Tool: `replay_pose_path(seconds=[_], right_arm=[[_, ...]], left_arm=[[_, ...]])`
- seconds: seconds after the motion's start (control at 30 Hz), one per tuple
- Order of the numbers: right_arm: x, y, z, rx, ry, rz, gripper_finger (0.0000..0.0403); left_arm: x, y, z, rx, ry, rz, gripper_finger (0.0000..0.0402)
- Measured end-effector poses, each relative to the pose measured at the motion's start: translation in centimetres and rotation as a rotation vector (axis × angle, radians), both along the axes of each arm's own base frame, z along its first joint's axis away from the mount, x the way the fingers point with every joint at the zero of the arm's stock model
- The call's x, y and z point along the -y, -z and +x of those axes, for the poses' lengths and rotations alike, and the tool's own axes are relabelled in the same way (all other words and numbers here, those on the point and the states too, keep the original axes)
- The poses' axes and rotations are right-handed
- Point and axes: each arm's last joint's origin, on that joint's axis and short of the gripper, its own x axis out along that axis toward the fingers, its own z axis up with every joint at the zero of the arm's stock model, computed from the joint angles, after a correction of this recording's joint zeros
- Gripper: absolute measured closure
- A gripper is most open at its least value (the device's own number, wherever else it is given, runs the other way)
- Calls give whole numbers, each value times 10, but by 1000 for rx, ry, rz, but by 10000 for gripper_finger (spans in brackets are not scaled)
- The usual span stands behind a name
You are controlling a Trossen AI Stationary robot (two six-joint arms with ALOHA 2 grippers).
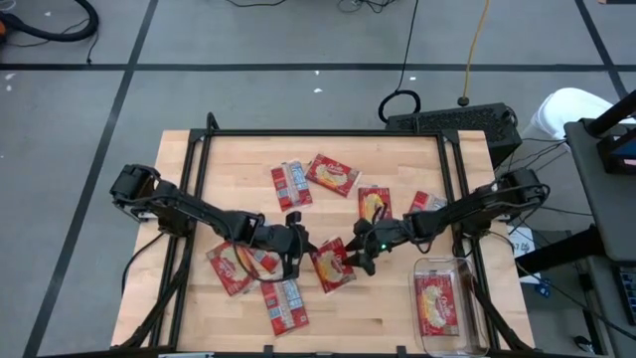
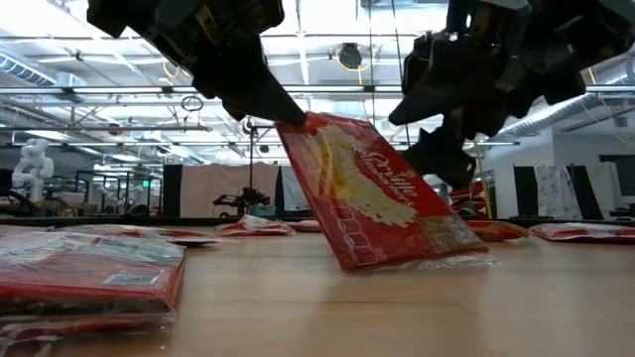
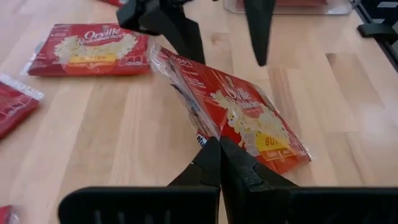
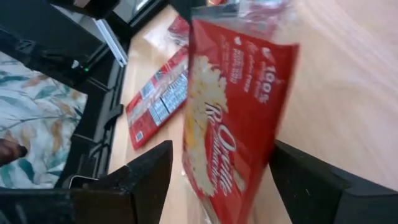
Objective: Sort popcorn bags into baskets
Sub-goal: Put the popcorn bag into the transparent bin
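Observation:
A red popcorn bag [image 1: 334,267] stands tilted on the table between my two grippers, its popcorn picture facing up [image 3: 249,118]. My left gripper [image 3: 219,146] is shut on its raised edge. My right gripper [image 4: 227,180] is open, one finger on each side of the same bag [image 4: 233,118]; I see no plain touch. Several other bags lie flat on the table, among them one [image 1: 333,174] near the far edge and one [image 1: 283,304] near the near edge. The clear bin [image 1: 444,270] sits at the near right corner with one bag [image 1: 435,303] in it. My left gripper pinches the bag by its raised edge near a corner [image 2: 303,124], between the two shut fingers [image 3: 208,155]. The fingers slant down from the table's left. The bag sits tilted in the hold, and its lower edge [image 2: 417,260] rests on the table.
Flat bags [image 1: 375,204] [image 1: 427,203] lie left of the left gripper [image 1: 234,267] and behind the right gripper,. In the low view a stack of bags [image 2: 89,268] lies close at the left. A black frame [image 1: 328,133] runs around the table.

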Motion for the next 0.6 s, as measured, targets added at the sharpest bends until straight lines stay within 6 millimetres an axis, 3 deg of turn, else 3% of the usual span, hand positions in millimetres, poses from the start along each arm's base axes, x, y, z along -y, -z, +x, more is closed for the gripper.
replay_pose_path(seconds=[0.27, 0.6], right_arm=[[-7, 10, 9, 52, -5, 57, 198], [-10, 9, 10, 82, -31, 76, 346]], left_arm=[[-6, -2, 2, 20, -16, 12, 401], [-6, -2, 3, 22, -34, 5, 401]])
